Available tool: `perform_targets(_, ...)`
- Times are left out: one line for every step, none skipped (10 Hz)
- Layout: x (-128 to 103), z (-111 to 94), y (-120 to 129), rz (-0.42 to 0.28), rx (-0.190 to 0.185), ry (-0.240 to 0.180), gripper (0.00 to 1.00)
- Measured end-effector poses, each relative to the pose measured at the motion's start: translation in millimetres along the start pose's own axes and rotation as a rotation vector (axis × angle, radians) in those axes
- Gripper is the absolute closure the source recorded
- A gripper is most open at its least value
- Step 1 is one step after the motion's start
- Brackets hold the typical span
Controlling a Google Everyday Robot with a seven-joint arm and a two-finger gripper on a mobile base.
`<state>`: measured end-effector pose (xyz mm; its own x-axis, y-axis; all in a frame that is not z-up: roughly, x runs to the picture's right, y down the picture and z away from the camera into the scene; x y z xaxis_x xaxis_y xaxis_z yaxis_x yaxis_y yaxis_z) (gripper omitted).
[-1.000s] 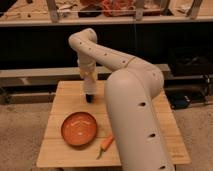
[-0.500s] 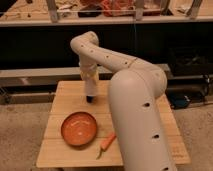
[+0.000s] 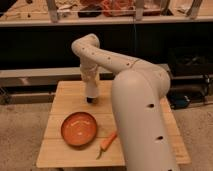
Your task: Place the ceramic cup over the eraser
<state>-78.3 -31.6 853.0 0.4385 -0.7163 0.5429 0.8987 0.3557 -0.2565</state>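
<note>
The gripper (image 3: 90,86) hung at the far side of the wooden table (image 3: 70,155), its jaws just starting to open well above the tabletop. The lowering step appeared to be in hand; the next move likely called for opening the jaws further. Compared with one second earlier, the gripper sat slightly lower, while the orange bowl (image 3: 79,128) and carrot (image 3: 107,143) were unmoved.
</note>
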Motion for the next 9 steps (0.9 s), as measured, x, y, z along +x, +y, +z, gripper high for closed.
perform_targets(-1.5, 0.3, 0.9, -0.003, 0.001, 0.0, 0.73)
perform_targets(-2.9, 1.4, 3.5, -0.006, -0.001, 0.0, 0.62)
perform_targets(-2.6, 1.5, 6.0, -0.006, -0.001, 0.0, 0.52)
perform_targets(-3.4, 2.1, 8.0, -0.009, -0.002, 0.0, 0.42)
perform_targets(-5.2, 2.3, 9.3, -0.013, -0.001, -0.001, 0.33)
perform_targets(-7.6, 3.0, 9.7, -0.019, -0.001, -0.002, 0.24)
perform_targets(-9.3, 3.5, 11.4, -0.026, 0.0, -0.003, 0.2)
perform_targets(-10.1, 4.0, 13.3, -0.03, 0.0, -0.003, 0.2)
perform_targets(-10.1, 4.4, 15.6, -0.031, -0.001, -0.003, 0.2)
